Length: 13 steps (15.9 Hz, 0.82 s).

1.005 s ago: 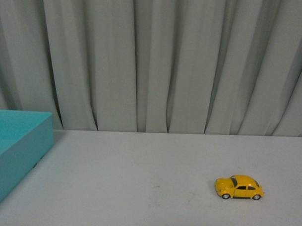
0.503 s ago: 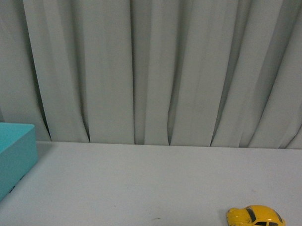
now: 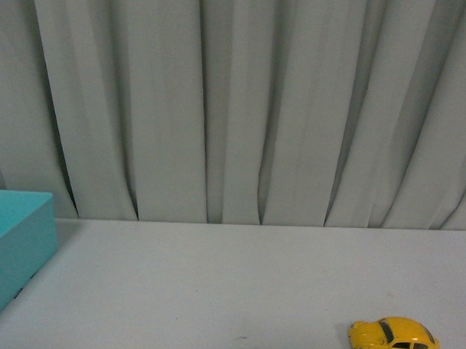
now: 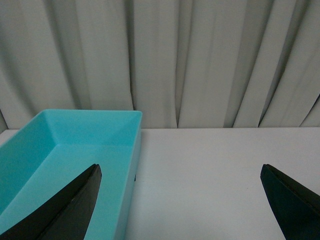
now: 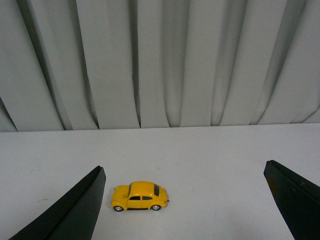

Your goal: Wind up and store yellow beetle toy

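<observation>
Pale grey curtain (image 3: pixel 235 106) hangs in deep folds across the whole background, and its hem meets the far edge of a white table (image 3: pixel 214 281).

In the front view the yellow beetle toy (image 3: pixel 396 341) stands on its wheels in the lower right of the frame, side-on with its nose toward frame left, close to the bottom edge. A teal box (image 3: pixel 16 243) sits at the left edge of the frame, partly cut off. A wide stretch of bare tabletop lies between the box and the toy, and they are well apart.

The left gripper (image 4: pixel 180 166) points level across the table toward the curtain. Its two dark fingers (image 4: pixel 70 205) are spread wide and hold nothing. One finger overlaps the teal box (image 4: pixel 75 127), whose open top and inner floor show; whether the finger is over the box or short of it I cannot tell. The other finger is over bare table.

The right gripper (image 5: pixel 185 165) is aimed the same way, also spread wide with nothing in its grasp. The yellow beetle toy (image 5: pixel 140 196) stands on the table ahead of it, between the lines of the two fingers (image 5: pixel 75 210), nearer one than the other and touching neither. White tabletop runs on beyond the toy to the curtain.
</observation>
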Each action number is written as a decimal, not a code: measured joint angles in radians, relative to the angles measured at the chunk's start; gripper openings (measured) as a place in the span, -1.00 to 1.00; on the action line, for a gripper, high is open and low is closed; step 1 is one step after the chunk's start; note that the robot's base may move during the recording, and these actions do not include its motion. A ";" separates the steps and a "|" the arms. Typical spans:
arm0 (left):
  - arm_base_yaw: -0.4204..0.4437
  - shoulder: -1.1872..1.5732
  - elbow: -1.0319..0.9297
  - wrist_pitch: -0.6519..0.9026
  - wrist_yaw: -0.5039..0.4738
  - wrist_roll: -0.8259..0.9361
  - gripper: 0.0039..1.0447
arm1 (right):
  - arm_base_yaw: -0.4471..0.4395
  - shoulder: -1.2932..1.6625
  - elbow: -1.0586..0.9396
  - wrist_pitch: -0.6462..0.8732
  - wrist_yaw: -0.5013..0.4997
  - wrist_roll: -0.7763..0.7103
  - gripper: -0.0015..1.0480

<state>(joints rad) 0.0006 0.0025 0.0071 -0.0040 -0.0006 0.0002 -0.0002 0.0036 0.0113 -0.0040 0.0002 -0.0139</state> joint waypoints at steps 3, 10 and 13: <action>0.000 0.000 0.000 0.000 0.000 0.000 0.88 | 0.000 0.000 0.000 0.000 0.000 0.000 0.87; 0.000 0.000 0.000 -0.001 0.000 0.000 0.88 | -0.235 0.955 0.154 0.802 -0.121 0.204 0.87; 0.000 0.000 0.000 0.000 0.000 0.000 0.88 | -0.296 1.344 0.375 1.035 -0.332 0.175 0.87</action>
<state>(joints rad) 0.0006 0.0025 0.0071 -0.0036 -0.0010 0.0002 -0.2962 1.3479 0.3862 1.0306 -0.3313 0.1608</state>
